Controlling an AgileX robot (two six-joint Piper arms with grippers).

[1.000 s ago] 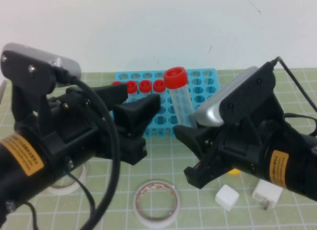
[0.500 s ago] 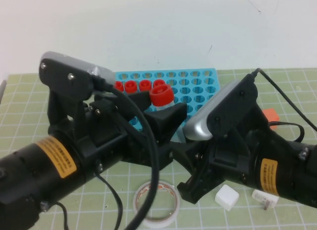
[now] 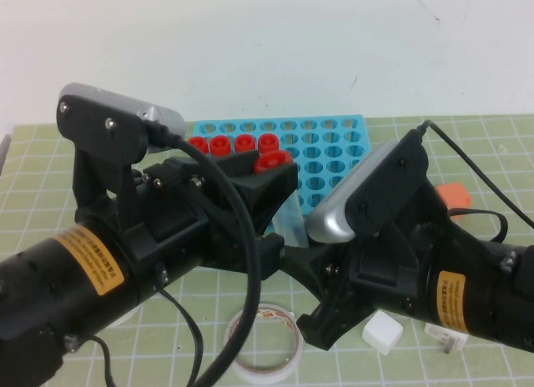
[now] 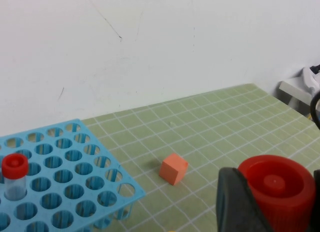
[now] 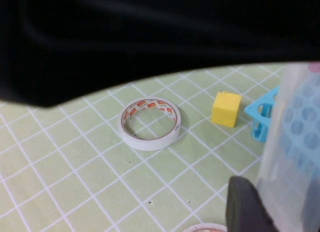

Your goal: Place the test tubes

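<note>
Your tabletop [image 3: 501, 145] was a green gridded mat, and its rear edge met a white wall [image 3: 267, 45] just behind the blue rack [image 3: 334, 153]. Four red-capped tubes [image 3: 232, 143] stood in the rack's middle row, at the left. Just in front of the rack, the test tube [image 3: 274, 162] hung tilted between both arms. Your left pincer [image 4: 275, 197] was clenched on its red cap, and your right pincer [image 3: 299, 247] grasped its clear body. Open mat lay right of the rack, around an orange cube [image 3: 455, 193]. A tape roll [image 3: 265, 351] and a white block [image 3: 382, 332] lay well in front of the rack.
</note>
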